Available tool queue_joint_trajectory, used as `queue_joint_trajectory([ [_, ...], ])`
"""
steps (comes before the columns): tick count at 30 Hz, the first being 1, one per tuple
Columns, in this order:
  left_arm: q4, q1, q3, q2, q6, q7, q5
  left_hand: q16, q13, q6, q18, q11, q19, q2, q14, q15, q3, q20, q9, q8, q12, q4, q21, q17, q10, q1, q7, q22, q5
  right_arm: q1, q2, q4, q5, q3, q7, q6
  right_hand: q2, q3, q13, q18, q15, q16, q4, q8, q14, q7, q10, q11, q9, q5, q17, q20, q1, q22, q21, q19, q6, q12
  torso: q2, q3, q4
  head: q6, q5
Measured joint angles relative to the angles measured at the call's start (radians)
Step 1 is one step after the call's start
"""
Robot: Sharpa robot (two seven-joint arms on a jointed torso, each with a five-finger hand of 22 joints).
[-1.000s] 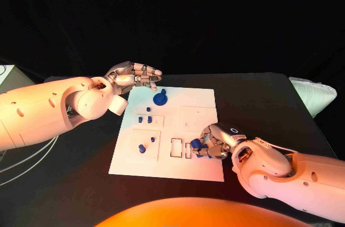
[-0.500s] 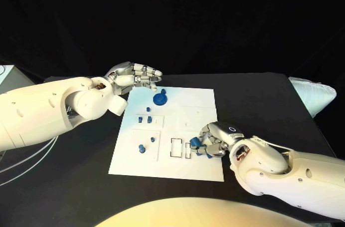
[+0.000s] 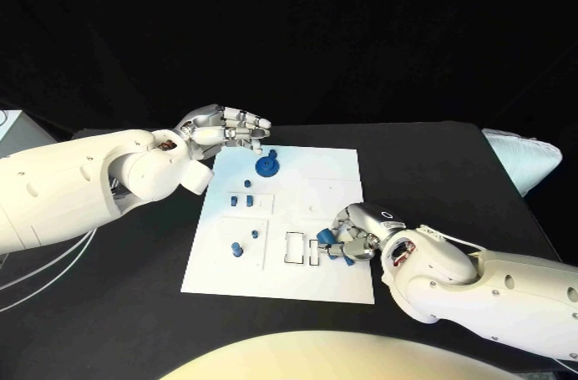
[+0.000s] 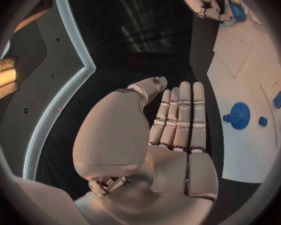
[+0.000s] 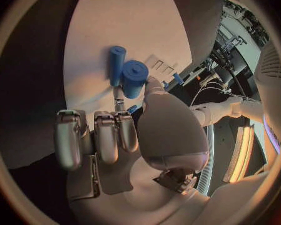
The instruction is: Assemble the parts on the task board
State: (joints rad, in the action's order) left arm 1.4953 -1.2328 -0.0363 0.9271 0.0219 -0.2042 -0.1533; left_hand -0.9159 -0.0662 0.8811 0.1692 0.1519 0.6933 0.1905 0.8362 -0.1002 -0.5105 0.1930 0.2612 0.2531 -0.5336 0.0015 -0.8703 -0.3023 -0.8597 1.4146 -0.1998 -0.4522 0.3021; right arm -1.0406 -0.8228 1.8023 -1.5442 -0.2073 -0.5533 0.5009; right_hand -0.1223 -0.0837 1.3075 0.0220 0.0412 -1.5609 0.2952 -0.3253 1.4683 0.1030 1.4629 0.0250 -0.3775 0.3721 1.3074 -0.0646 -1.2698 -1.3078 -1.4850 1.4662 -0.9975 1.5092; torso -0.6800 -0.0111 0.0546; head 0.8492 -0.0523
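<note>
Head view puts the right hand (image 3: 353, 240) low on the board (image 3: 332, 284), fingers curled narrow round a blue peg (image 3: 325, 235), likely to steer it into a slot beside them; 2 pegs (image 5: 127, 74) lie by its fingertips in the right wrist view; the left hand (image 3: 229, 126) waits off the board, fingers nearly straight, holding nothing; a gear (image 3: 267, 164) lies just beneath.

No readable text, label, brand, number or sign can be made out on anything shown in these views.
</note>
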Motion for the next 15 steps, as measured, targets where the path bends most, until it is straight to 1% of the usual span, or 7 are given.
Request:
queue_joint_trajectory([
  [2, 0.0, 0.0, 0.0, 0.0, -0.001, 0.001, 0.0, 0.0, 0.0, 0.0, 0.0, 0.0, 0.0, 0.0, -0.001, 0.001, 0.0, 0.0, 0.0, 0.0, 0.0, 0.0, 0.0, 0.0, 0.0, 0.0, 0.0, 0.0, 0.0, -0.001, 0.002, -0.003, 0.011, 0.001, 0.002, 0.0, 0.0, 0.002, 0.0, 0.0, 0.0, 0.0, -0.002, -0.003, 0.0, 0.0, 0.0, 0.0, 0.0, 0.0, 0.0, 0.0, 0.0, 0.0, 0.0, 0.0, 0.0, 0.0, 0.0, -0.0001, 0.0001, 0.0, 0.001],
  [3, 0.0, 0.0, 0.0, 0.0, -0.001, 0.001, 0.0, 0.0, 0.0, 0.0, 0.0, 0.0, 0.002, 0.0, -0.004, 0.004, 0.0, 0.002, 0.0, 0.0, 0.0, 0.0, 0.0, 0.001, 0.0, 0.0, 0.0, 0.002, 0.0, -0.001, 0.003, -0.005, 0.018, 0.001, 0.003, 0.0, 0.0, 0.004, 0.0, 0.0, 0.0, -0.004, -0.004, -0.004, 0.0, -0.004, 0.0, 0.0, 0.0, 0.004, 0.0, 0.0, 0.0, 0.0, 0.0, 0.0, -0.004, 0.0, 0.0, -0.0001, 0.0001, 0.0, 0.001],
  [9, 0.0, 0.0, 0.0, 0.0, -0.003, 0.003, 0.0, 0.0, 0.0, 0.0, 0.0, 0.0, 0.004, 0.0, -0.004, 0.004, 0.0, 0.004, 0.0, 0.0, 0.0, 0.0, 0.0, 0.001, 0.0, 0.0, 0.0, 0.002, 0.0, -0.002, 0.002, -0.004, 0.048, 0.002, 0.008, 0.008, 0.012, 0.013, 0.0, 0.0, 0.0, -0.004, -0.004, -0.003, 0.0, -0.005, 0.0, 0.0, 0.001, 0.013, 0.0, 0.0, -0.012, 0.0, -0.004, 0.0, -0.005, 0.0, 0.0, -0.0001, 0.0001, -0.002, 0.002],
  [11, 0.0, 0.0, 0.0, 0.0, -0.004, 0.004, 0.0, 0.0, 0.0, 0.0, 0.0, 0.0, 0.004, 0.0, -0.004, 0.004, 0.0, 0.004, 0.0, 0.0, 0.0, 0.0, 0.0, 0.001, 0.0, 0.0, 0.0, 0.002, 0.0, -0.002, -0.002, 0.0, 0.058, 0.001, 0.008, 0.015, 0.019, 0.013, 0.0, 0.0, 0.0, -0.004, -0.004, -0.004, 0.0, -0.005, 0.0, 0.0, 0.007, 0.022, 0.0, 0.0, -0.019, 0.0, -0.017, 0.0, -0.012, 0.01, 0.0, 0.0, 0.0001, -0.002, 0.003],
  [15, 0.0, 0.0, 0.0, 0.0, -0.005, 0.005, 0.0, 0.0, 0.0, 0.0, 0.0, 0.0, 0.004, 0.0, -0.004, 0.004, -0.003, 0.004, 0.0, 0.0, 0.0, 0.003, 0.0, 0.001, 0.0, 0.0, 0.0, 0.002, 0.0, 0.002, -0.009, 0.01, 0.078, 0.001, 0.009, 0.036, 0.023, 0.018, 0.0, 0.0, 0.0, -0.004, -0.002, -0.008, 0.0, -0.009, 0.002, -0.002, 0.008, 0.029, 0.0, 0.0, -0.023, 0.0, -0.024, 0.0, -0.016, 0.015, 0.0, 0.0001, 0.0001, -0.003, 0.003],
])
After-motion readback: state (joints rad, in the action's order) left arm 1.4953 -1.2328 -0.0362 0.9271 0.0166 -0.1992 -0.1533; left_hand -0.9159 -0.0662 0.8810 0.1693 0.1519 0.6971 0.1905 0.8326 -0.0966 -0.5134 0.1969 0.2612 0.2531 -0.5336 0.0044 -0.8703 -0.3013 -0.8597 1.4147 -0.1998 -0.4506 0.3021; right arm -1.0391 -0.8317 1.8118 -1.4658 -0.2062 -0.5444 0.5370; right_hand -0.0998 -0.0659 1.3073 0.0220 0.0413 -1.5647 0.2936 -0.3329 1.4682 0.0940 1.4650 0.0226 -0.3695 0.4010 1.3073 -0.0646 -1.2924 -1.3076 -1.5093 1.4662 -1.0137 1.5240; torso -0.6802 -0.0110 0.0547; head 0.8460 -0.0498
